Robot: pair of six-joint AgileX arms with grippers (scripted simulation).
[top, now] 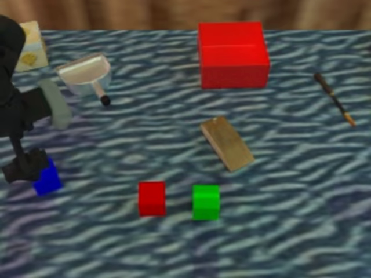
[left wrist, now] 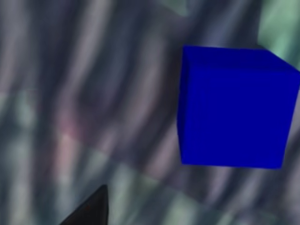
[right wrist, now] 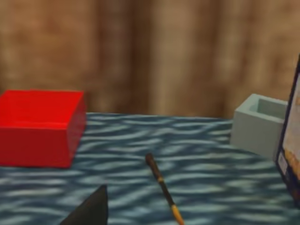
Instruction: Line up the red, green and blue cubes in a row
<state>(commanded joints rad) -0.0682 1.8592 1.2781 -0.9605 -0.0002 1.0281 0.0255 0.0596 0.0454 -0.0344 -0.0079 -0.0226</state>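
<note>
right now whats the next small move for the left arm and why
Probably ease the left gripper over the blue cube and line the fingers up around it. The red cube and green cube already sit side by side, while the blue one lies apart at the table's left. In the left wrist view it sits off to one side of the gripper, not between the fingers.

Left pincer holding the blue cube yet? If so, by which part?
Not yet. The left pincer is at the blue cube, but in the left wrist view the cube shows no finger on it.
</note>
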